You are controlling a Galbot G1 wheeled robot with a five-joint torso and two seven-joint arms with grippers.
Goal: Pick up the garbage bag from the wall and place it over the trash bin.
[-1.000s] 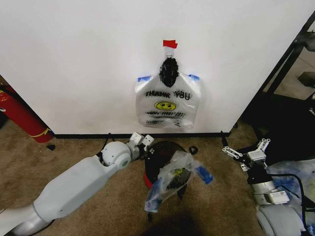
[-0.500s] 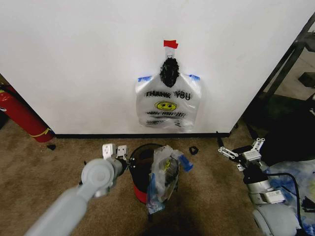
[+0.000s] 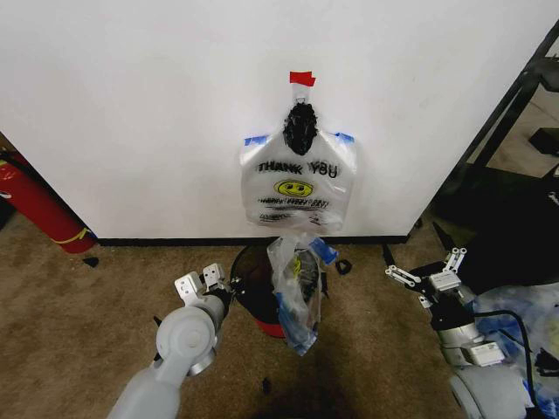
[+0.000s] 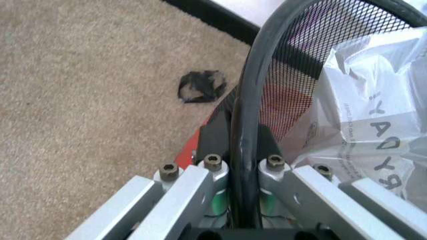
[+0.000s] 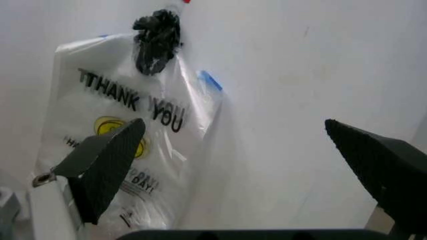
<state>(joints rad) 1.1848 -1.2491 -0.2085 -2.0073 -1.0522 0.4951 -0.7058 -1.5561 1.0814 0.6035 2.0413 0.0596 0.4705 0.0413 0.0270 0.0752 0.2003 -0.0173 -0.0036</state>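
Observation:
The trash bin (image 3: 251, 284), black mesh with a red base, stands on the carpet below the wall (image 3: 131, 105). The garbage bag (image 3: 297, 284), clear with blue patches, hangs crumpled over the bin's right rim and down its side. My left gripper (image 3: 201, 281) is at the bin's left side. In the left wrist view, the left gripper (image 4: 241, 137) has its pads pressed on either side of the bin's black rim (image 4: 245, 100), with the bag (image 4: 373, 115) just beyond. My right gripper (image 3: 428, 266) waits open to the bin's right; its wrist view faces the wall, right gripper (image 5: 233, 125) wide apart.
A white "THANK YOU" bag (image 3: 297, 188) hangs taped on the wall above the bin. A red fire extinguisher (image 3: 35, 205) leans at the left. A black rack (image 3: 515, 105) and a heap of plastic bags (image 3: 524, 314) crowd the right. A black scrap (image 3: 342, 266) lies by the baseboard.
My left arm has swung back toward me, and the bin has shifted left with it. The garbage bag, earlier flung out front-right, now hangs straight down. The right gripper edged left.

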